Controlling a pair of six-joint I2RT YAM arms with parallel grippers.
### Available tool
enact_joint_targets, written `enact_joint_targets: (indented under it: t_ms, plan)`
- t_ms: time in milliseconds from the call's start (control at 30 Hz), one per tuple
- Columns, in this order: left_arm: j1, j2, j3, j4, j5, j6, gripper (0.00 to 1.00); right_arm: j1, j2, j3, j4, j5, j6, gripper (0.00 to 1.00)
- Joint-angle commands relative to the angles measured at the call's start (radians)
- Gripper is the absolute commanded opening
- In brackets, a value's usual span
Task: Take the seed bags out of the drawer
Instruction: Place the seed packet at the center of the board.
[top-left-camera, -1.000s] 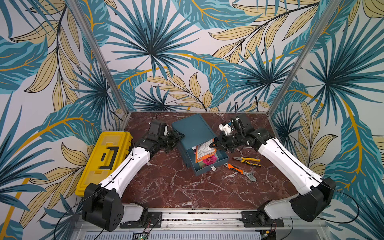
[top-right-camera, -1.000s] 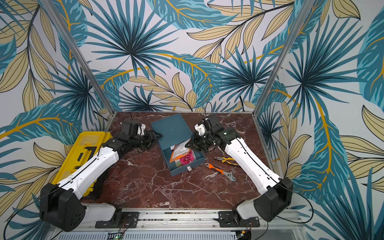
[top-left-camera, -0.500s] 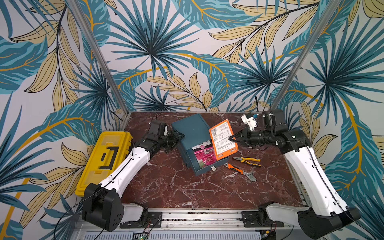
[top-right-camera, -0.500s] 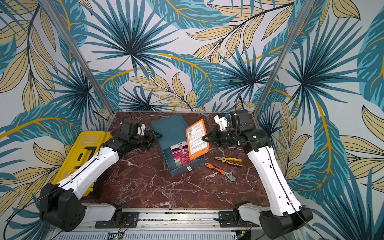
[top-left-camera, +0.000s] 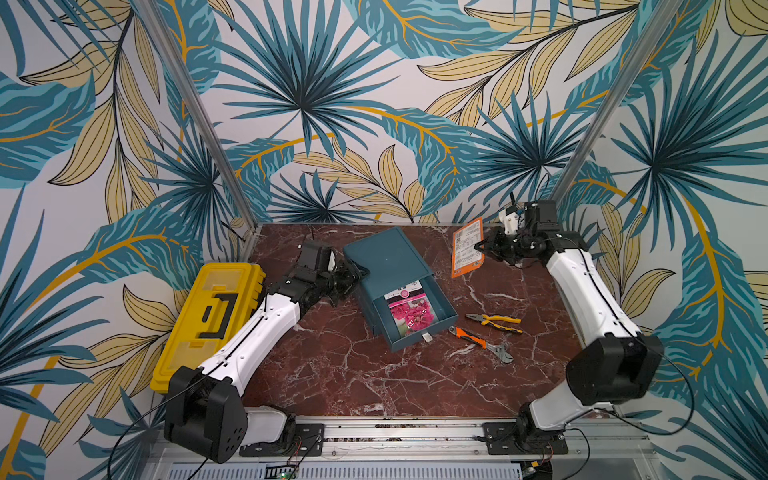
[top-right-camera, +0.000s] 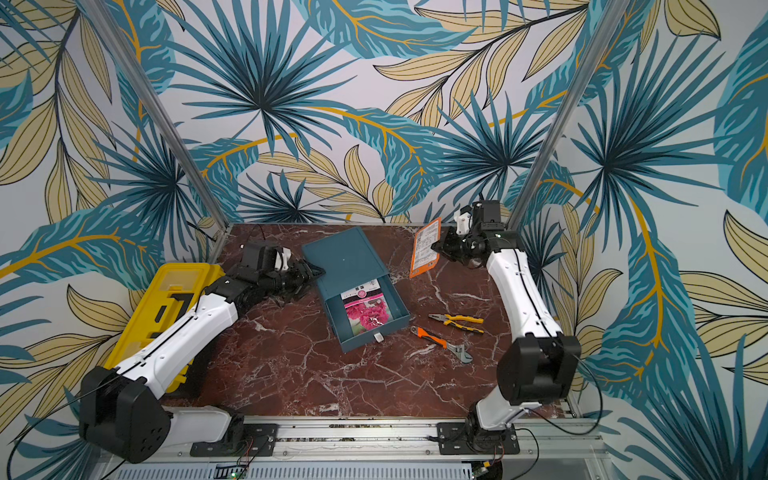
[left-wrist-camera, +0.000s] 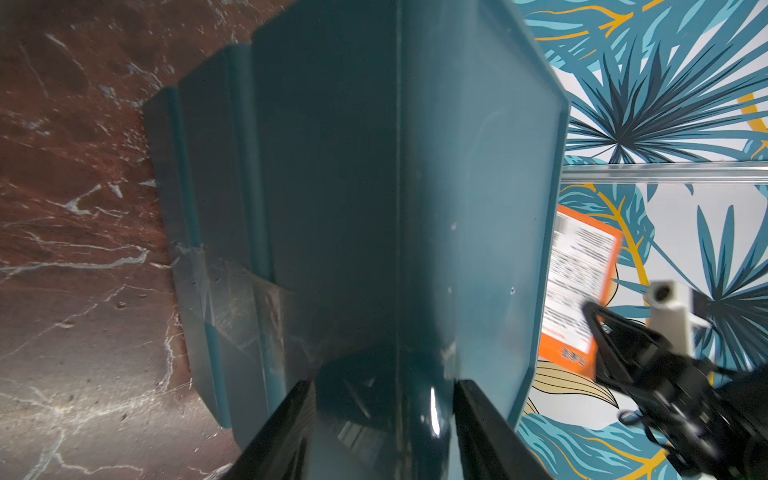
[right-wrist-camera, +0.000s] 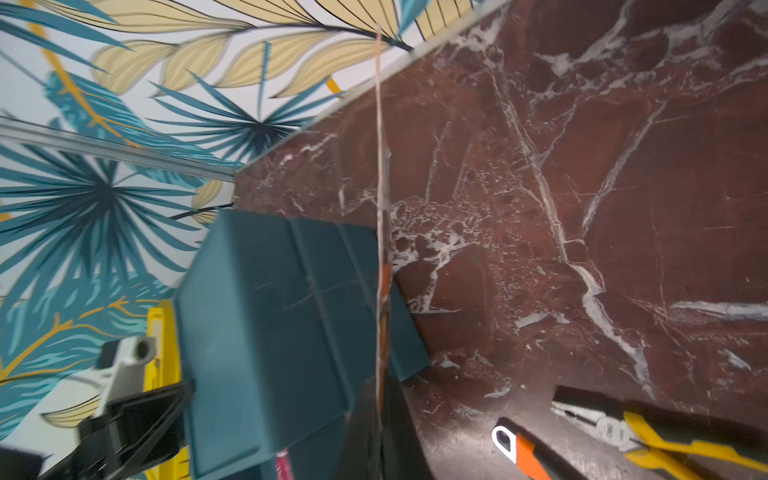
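Since the earlier frames the right hand (top-left-camera: 478, 246) has swung away from the drawer (top-left-camera: 415, 344) and carried the orange bag (top-left-camera: 467, 247) out toward the far right corner of the desk (top-left-camera: 374, 382), close to the back wall. Both top views show this hand pinched tight on one long edge of the bag (top-right-camera: 426, 248), which stands nearly upright with its white printed side turned toward the case (top-left-camera: 386, 253). Whether its lower edge touches the desk cannot be told. In the right wrist view the bag (right-wrist-camera: 379, 208) is seen edge-on as a thin line running out from between the closed fingertips. The left wrist view catches its printed face (left-wrist-camera: 577, 286) past the case (left-wrist-camera: 353, 187).

One pink bag (top-left-camera: 411, 318) lies flat, flower side up, in the pulled-out drawer. Its white band sits toward the case mouth. Whether more bags lie under it cannot be told.

On the other side, the left hand (top-left-camera: 359, 272) is at the far left corner of the case. In its wrist view the jaws sit on either side of that corner, part open.

Pliers (top-left-camera: 494, 322) and a wrench (top-left-camera: 482, 344) lie on the desk just right of the drawer, the wrench nearer its front. A yellow toolbox (top-left-camera: 212, 320) rests at the left edge of the desk, beside the left arm.
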Motion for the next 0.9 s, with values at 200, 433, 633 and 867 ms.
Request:
enact_joint_targets:
  t_ms: [200,433,633,867]
  plan:
    - [-0.009,0.020,-0.012,-0.129,-0.028,0.000,0.57,-0.003,0.298,0.101,-0.005,-0.049,-0.075,0.00]
    - [-0.008,-0.016,-0.021,-0.150,-0.043,-0.015,0.57,-0.003,0.441,0.192,-0.136,0.083,-0.163,0.01]
    - [-0.007,-0.028,-0.029,-0.163,-0.046,-0.021,0.57,-0.004,0.528,0.308,-0.258,0.273,-0.216,0.18]
    - [-0.009,-0.028,-0.010,-0.198,-0.050,0.003,0.60,-0.006,0.481,0.342,-0.300,0.468,-0.209,0.51]
